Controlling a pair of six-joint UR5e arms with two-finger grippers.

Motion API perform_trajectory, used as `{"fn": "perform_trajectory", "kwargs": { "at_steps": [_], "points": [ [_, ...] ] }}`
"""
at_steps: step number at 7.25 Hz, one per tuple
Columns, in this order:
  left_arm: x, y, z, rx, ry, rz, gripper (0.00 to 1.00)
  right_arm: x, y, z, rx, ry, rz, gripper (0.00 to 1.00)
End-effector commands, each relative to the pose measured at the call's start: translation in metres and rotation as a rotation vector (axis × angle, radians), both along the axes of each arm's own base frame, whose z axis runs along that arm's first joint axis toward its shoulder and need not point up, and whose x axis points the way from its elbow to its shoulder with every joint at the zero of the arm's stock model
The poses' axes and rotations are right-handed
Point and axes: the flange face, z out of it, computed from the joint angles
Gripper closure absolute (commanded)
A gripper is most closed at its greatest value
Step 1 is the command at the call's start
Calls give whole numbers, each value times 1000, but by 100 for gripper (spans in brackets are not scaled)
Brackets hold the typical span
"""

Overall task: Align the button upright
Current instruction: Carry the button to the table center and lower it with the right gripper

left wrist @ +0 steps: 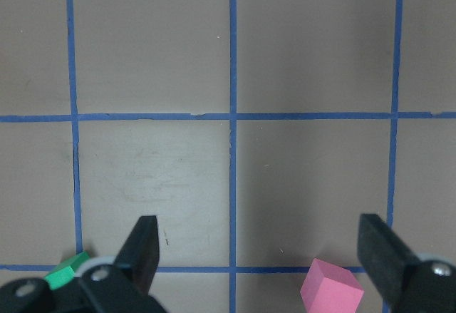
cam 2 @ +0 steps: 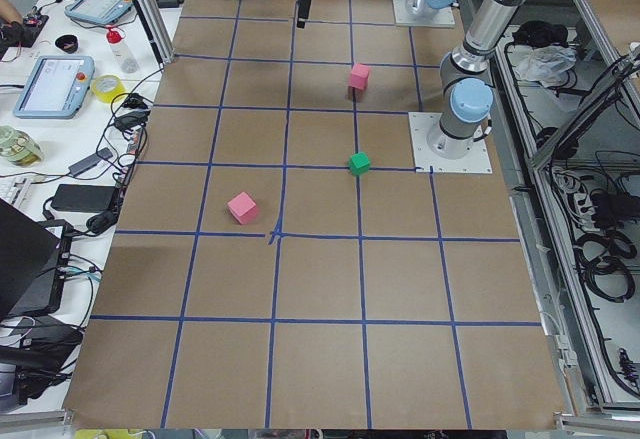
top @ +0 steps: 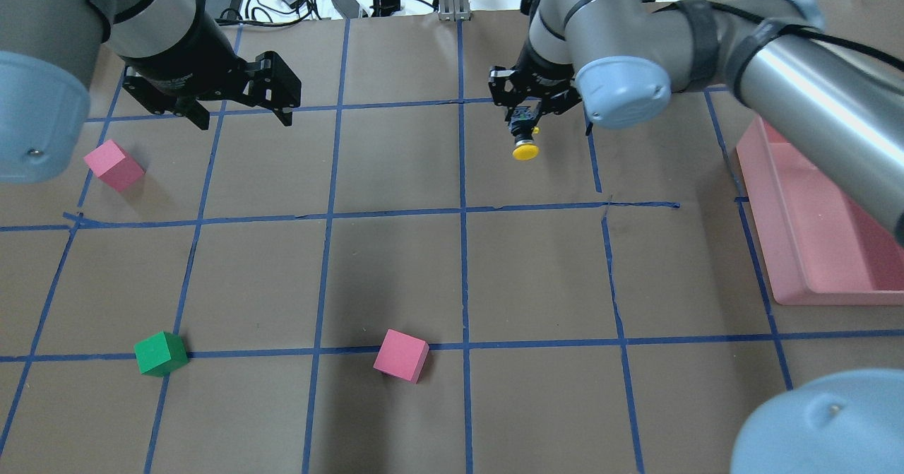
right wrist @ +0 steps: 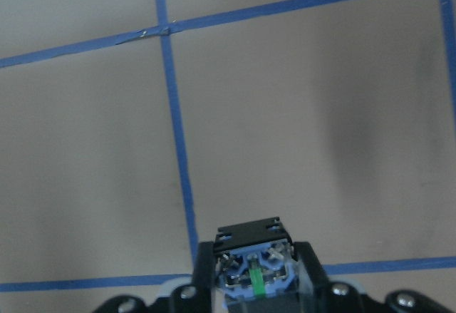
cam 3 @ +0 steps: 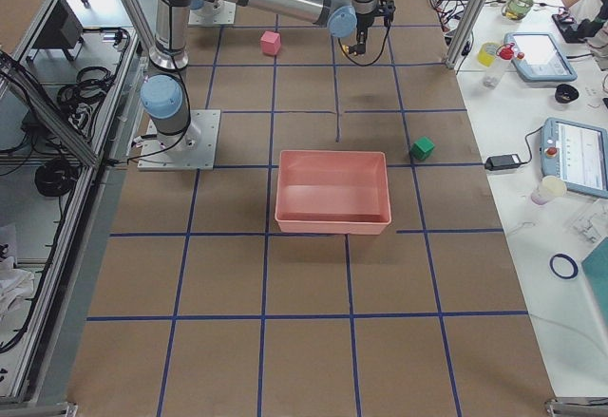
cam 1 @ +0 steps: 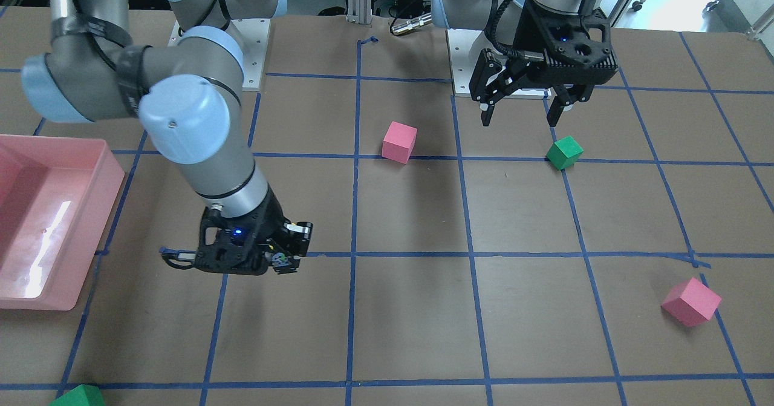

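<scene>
The button [top: 525,150] has a round yellow cap on a black collar, and my right gripper [top: 523,129] is shut on its block base. The cap sticks out past the fingertips, over the table's far middle. In the right wrist view only the button's base [right wrist: 254,264], with a green mark and terminals, shows between the fingers; the cap is hidden behind it. From the front, the right gripper [cam 1: 283,259] hangs well above the paper. My left gripper [top: 244,117] hovers open and holds nothing, near a green cube [cam 1: 564,152].
A pink tray [top: 812,262] stands at the right side. Pink cubes [top: 113,165] [top: 401,354] and a green cube [top: 161,353] lie scattered on the taped brown paper. Another green cube [cam 1: 78,397] sits near the tray's far corner. Cables lie along the far edge.
</scene>
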Motion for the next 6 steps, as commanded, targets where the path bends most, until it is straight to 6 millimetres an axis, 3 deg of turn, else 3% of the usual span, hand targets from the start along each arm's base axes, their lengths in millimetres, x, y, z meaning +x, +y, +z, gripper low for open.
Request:
{"fn": "perform_trajectory", "kwargs": {
  "at_steps": [1, 2, 3, 5, 6],
  "points": [
    [0, 0, 0, -1, -1, -1, 0, 63, 6, -50, -2, -28, -64, 100],
    [0, 0, 0, -1, -1, 0, 0, 90, 16, -62, -5, -34, -63, 100],
    [0, 0, 0, -1, -1, 0, 0, 102, 24, -73, -15, 25, -50, 100],
    [0, 0, 0, -1, -1, -1, 0, 102, 24, -102, -35, 27, -43, 100],
    [0, 0, 0, -1, -1, -1, 0, 101, 26, -104, -32, 28, -44, 100]
  ]
}}
